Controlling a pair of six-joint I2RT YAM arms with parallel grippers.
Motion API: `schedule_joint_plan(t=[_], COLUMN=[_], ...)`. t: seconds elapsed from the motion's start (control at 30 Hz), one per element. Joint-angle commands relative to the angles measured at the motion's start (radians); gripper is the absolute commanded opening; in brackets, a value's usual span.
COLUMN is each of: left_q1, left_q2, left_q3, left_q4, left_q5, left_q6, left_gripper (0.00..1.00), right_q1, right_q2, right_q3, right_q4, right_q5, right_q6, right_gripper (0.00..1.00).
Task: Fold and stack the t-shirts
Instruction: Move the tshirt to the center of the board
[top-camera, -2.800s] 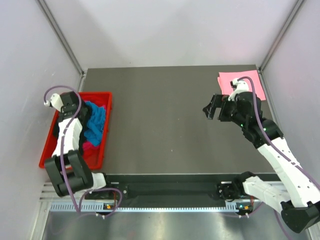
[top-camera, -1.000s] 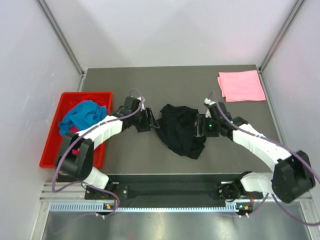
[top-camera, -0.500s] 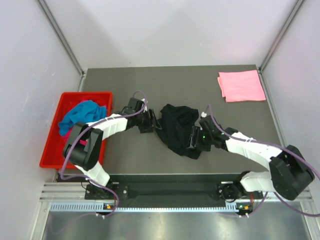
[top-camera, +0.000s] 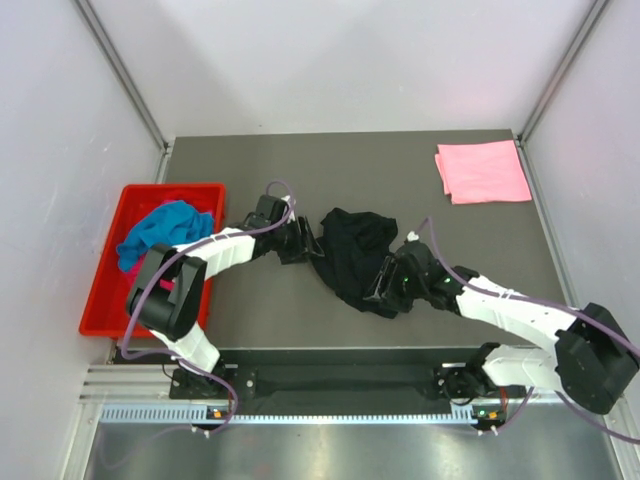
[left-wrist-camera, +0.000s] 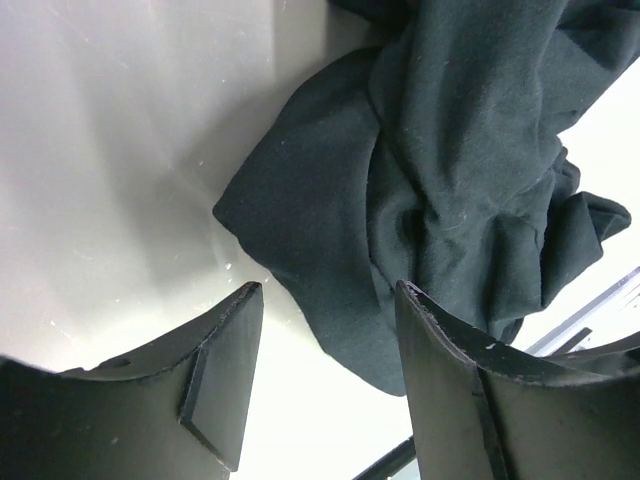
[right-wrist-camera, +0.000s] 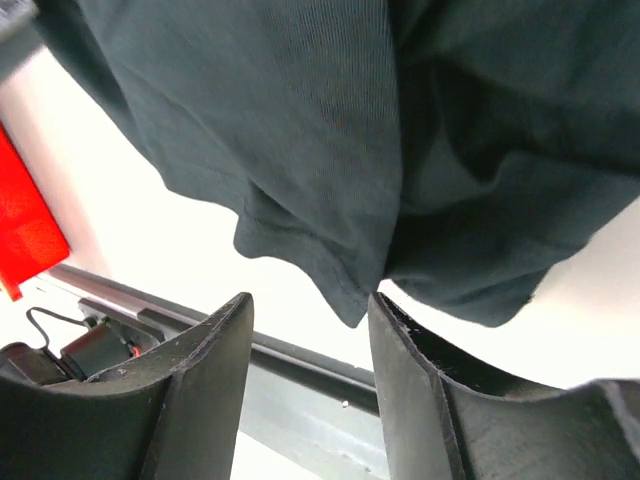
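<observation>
The crumpled black cloth t-shirt (top-camera: 352, 250) lay mid-way across the dark grey table (top-camera: 262, 318). The left gripper (top-camera: 303, 243) sat at its left edge, jaws part open and gripping nothing. The right gripper (top-camera: 381, 284) sat at the near hem, jaws partway apart, with a hem corner between them unpinched. The folded light pink t-shirt (top-camera: 483, 172) lay far right.

Shirt (top-camera: 355, 255) at centre, second shirt (top-camera: 483, 172) far-right corner, tray (top-camera: 98, 312) left

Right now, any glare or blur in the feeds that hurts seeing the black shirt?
Top external: even light, sharp, but the black shirt shows few folds. Left wrist: table glares pale, shirt folds sharp. Right wrist: table blown white, fingers near-black.
</observation>
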Motion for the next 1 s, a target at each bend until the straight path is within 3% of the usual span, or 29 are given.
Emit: schedule_joint_plan(t=[0.0,0.13,0.4,0.43,0.47,0.5,0.53,0.57,0.83,0.97], left_q1=[-0.002,-0.002,-0.002,-0.002,-0.002,-0.002,-0.001,0.000,0.001,0.001], left_q2=[-0.032,-0.041,-0.049,-0.052,-0.052,-0.055,-0.061,-0.066,-0.170,-0.242], left_q3=[-0.015,-0.021,-0.026,-0.026,-0.026,-0.026,-0.021,-0.019,0.123,0.105], left_q4=[0.055,0.057,0.054,0.053,0.053,0.050,0.047,0.043,-0.221,-0.146], left_q5=[0.019,0.020,0.015,0.014,0.011,0.008,0.003,0.002,-0.335,-0.267], left_q6=[0.006,0.004,0.006,0.006,0.006,0.006,0.004,0.004,0.039,0.050], left_gripper=[0.60,0.60,0.60,0.60,0.60,0.59,0.60,0.59,0.61,0.62], right_q1=[0.058,0.093,0.114,0.114,0.114,0.114,0.113,0.110,0.039,-0.062], right_q2=[0.022,0.068,0.103,0.100,0.087,0.079,0.062,0.054,-0.088,-0.136], right_q3=[-0.007,0.009,-0.022,-0.022,-0.016,-0.005,0.034,0.065,0.467,0.529], right_q4=[0.040,-0.013,0.070,0.076,0.076,0.064,0.046,-0.026,-0.381,-0.451], right_q5=[0.020,0.063,0.088,0.108,0.122,0.150,0.174,0.197,0.597,0.668], right_q6=[0.100,0.161,0.203,0.201,0.194,0.169,0.152,0.126,-0.111,-0.187], right_gripper=[0.50,0.50,0.46,0.40,0.24,0.17,0.03,0.00,0.00,0.00])
